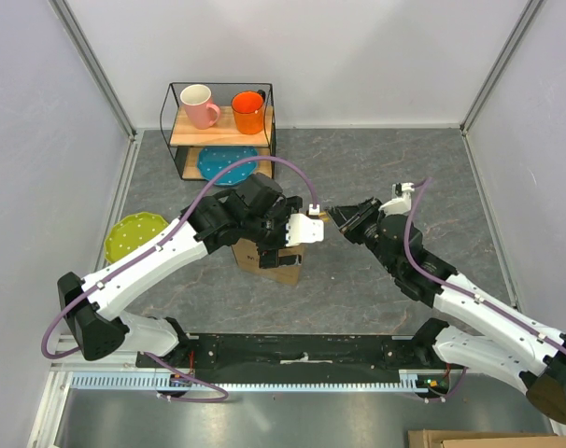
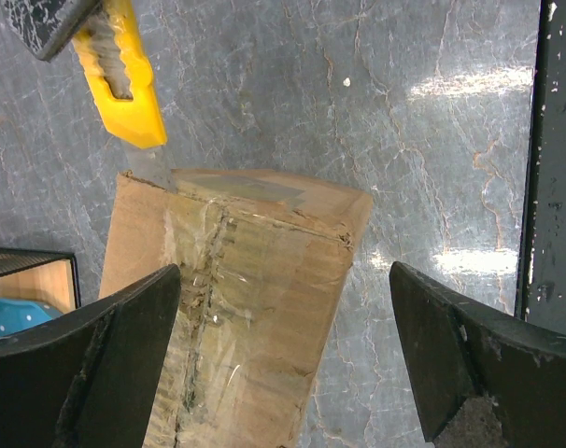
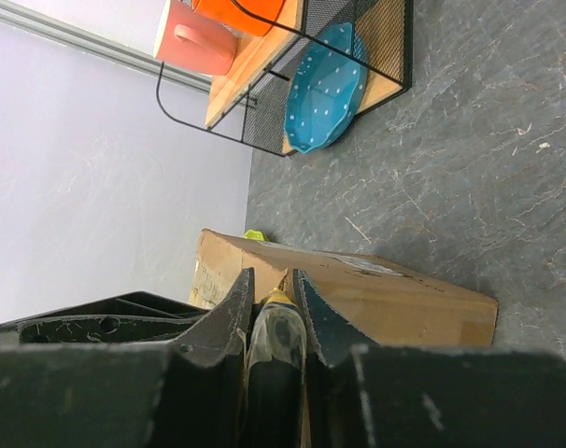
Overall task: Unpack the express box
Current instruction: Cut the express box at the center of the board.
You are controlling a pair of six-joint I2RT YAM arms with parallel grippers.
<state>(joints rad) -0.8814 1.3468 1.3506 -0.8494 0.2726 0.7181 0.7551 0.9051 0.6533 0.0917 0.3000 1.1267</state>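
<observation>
grey tabletop (image 1: 344, 294), express box (image 2: 255, 280) btwn spread left jaws; right jaws clenched on yellow cutter (image 2: 138, 114).

Left gripper (image 1: 283, 233) above express box (image 1: 275, 265); right gripper (image 1: 335, 215) just beside, pointing at it.

Express box (image 1: 285, 268): brown cardboard carton, standing upright on the table (image 1: 358, 299), about mid-table and a little left of centre, turned slightly off square to the near edge. From above I only get its near side, plus some dark print on one side face. In my left wrist view the box (image 2: 246, 308) has its top flaps closed, with wrinkled clear tape down the centre seam and over the far edge. The seam looks scored, possibly slit; can't confirm. One top corner is a bit crushed.
</observation>
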